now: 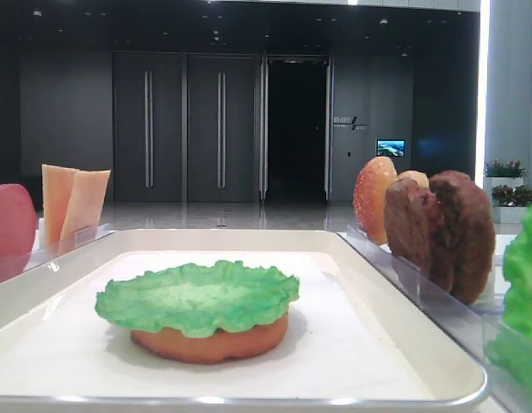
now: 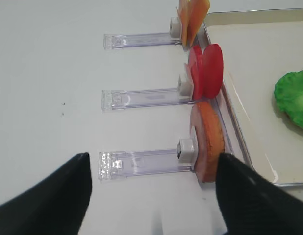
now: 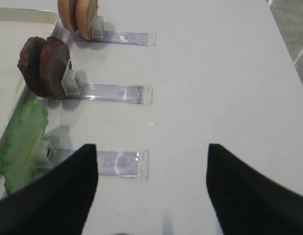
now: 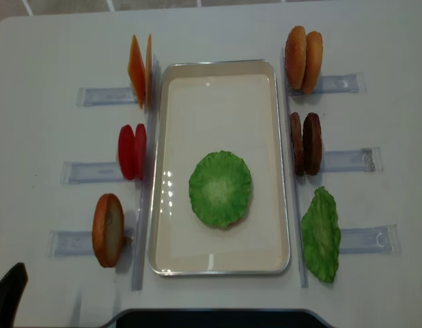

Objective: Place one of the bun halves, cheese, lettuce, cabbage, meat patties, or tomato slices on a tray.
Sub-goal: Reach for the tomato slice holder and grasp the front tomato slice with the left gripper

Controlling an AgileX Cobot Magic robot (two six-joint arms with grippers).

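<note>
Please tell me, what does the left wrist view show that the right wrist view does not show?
Only the left wrist view shows the tomato slices, the cheese, a single bun half standing in its rack, and the lettuce lying inside the tray. Only the right wrist view shows the meat patties and a pair of bun halves. Both show the tray, clear racks and an open gripper.
</note>
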